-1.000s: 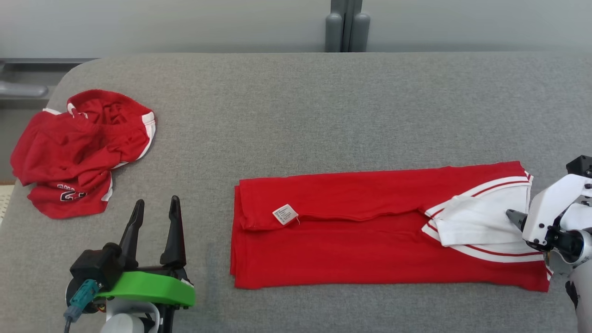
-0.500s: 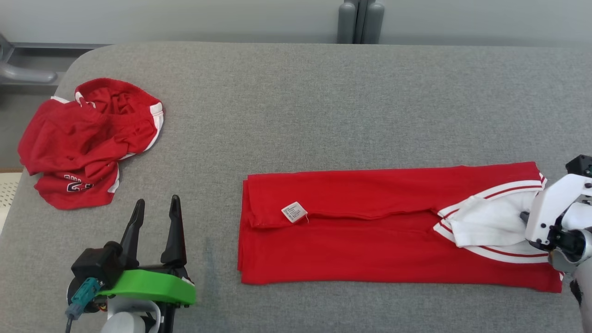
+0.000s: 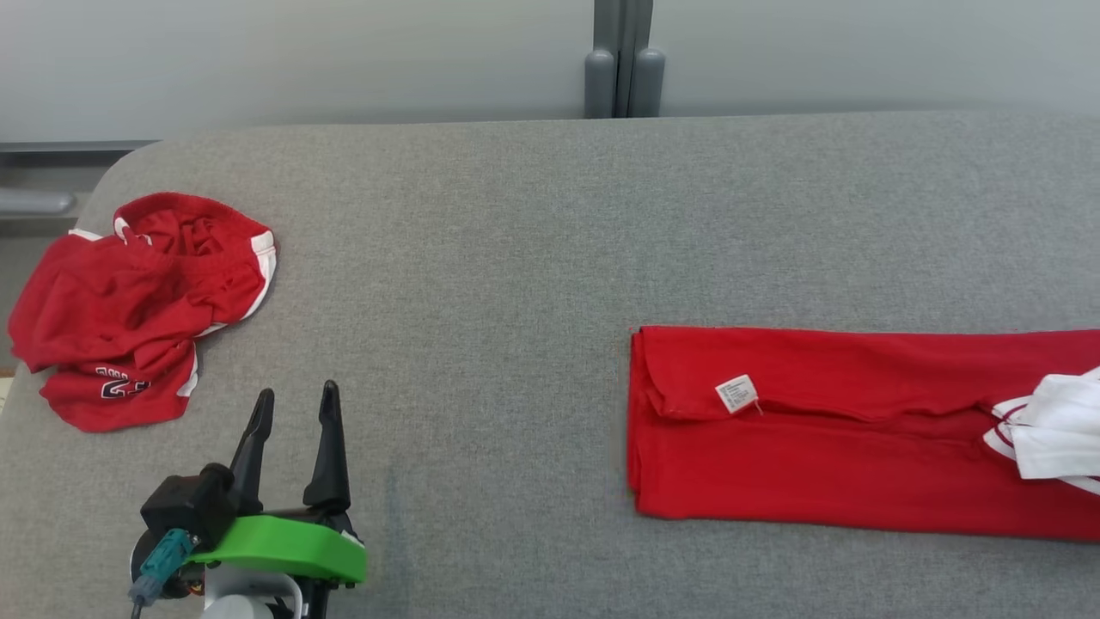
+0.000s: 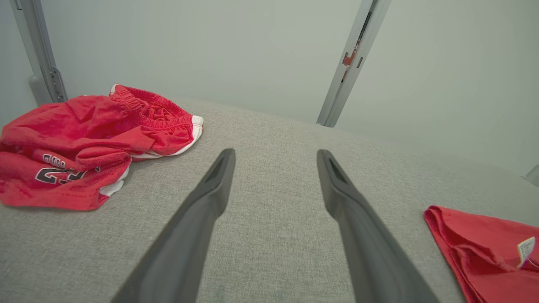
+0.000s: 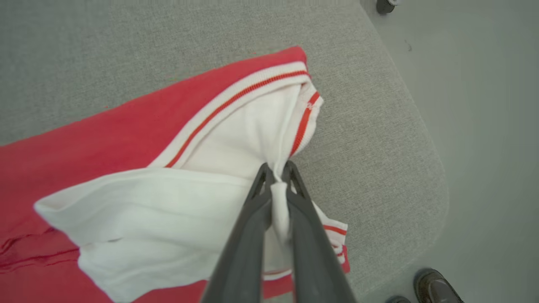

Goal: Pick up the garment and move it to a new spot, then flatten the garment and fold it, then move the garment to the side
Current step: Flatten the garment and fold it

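The right hand point(image 5: 277, 169) is clamped on the white, red-striped end of the folded red garment point(image 3: 825, 456), which lies flat along the right side of the table point(image 3: 481, 258). The left hand point(image 3: 295, 402), fingers apart, sits well apart to the garment's left.

Work surface = big table point(image 3: 516, 215), grey woven fabric top, rounded corners. In right wrist view the floor shows beyond the rounded corner: smooth, pale grey, slight sheen. Behind the table: wall panels point(image 3: 301, 60), matte pale grey-green, plain. Vertical grey post point(image 3: 622, 34) at the panel seam, w/ two rounded grey caps point(image 3: 649, 82) at its base, just behind the table's far edge. Low on the left: horizontal rail point(image 3: 77, 148) along the wall, rounded grey bar point(image 3: 30, 202) under it. Left wrist view: slotted upright point(image 4: 353, 63) w/ small red marks, second upright point(image 4: 40, 54) at far left. Light soft, even, faint shadows.
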`<state>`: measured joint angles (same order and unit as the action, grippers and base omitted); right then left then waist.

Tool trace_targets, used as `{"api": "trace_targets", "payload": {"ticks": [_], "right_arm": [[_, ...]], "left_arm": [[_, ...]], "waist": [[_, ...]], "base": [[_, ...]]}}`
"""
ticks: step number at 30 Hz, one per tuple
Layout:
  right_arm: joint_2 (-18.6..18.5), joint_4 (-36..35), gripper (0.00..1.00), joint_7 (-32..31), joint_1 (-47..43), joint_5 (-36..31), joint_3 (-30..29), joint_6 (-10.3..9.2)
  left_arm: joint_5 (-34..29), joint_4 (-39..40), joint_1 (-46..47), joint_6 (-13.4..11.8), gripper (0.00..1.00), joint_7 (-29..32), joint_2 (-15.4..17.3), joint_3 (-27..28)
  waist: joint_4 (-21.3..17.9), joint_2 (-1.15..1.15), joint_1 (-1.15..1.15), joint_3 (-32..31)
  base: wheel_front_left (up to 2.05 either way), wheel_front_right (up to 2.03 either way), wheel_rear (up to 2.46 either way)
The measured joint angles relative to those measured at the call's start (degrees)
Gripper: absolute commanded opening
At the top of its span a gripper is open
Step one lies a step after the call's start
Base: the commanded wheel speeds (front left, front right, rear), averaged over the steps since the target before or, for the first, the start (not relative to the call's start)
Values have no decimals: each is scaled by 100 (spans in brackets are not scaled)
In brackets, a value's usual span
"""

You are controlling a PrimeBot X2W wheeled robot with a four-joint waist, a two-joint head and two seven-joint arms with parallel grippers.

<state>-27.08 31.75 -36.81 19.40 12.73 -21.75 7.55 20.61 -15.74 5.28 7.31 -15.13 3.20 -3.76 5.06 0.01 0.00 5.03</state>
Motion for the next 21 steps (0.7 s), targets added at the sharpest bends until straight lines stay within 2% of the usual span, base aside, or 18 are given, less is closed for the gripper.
{"api": "trace_targets", "payload": {"ticks": [3, 8, 16, 21], "right_arm": [[-16, -352, 0, -54, -162, -160, 47, -1], [245, -1183, 0, -279, -201, -110, 639, -2], [538, -2265, 0, -976, -263, 427, 2258, -2], [875, -2196, 0, -1092, 35, 687, 3164, -2]], "left_arm": [[0, -23, -53, 0, 100, 0, 2, -8], [1, -44, -132, 1, 100, 0, 35, -1], [3, -77, -177, 2, 100, 0, 53, -63], [5, -64, -229, 3, 100, 1, 49, -103]], "waist": [[-29, 0, 0, -90], [-78, 0, 0, -218], [-50, 0, 0, -407], [-10, 0, 0, -434]], "base": [[0, 0, 0], [0, 0, 0], [0, 0, 0], [0, 0, 0]]}}
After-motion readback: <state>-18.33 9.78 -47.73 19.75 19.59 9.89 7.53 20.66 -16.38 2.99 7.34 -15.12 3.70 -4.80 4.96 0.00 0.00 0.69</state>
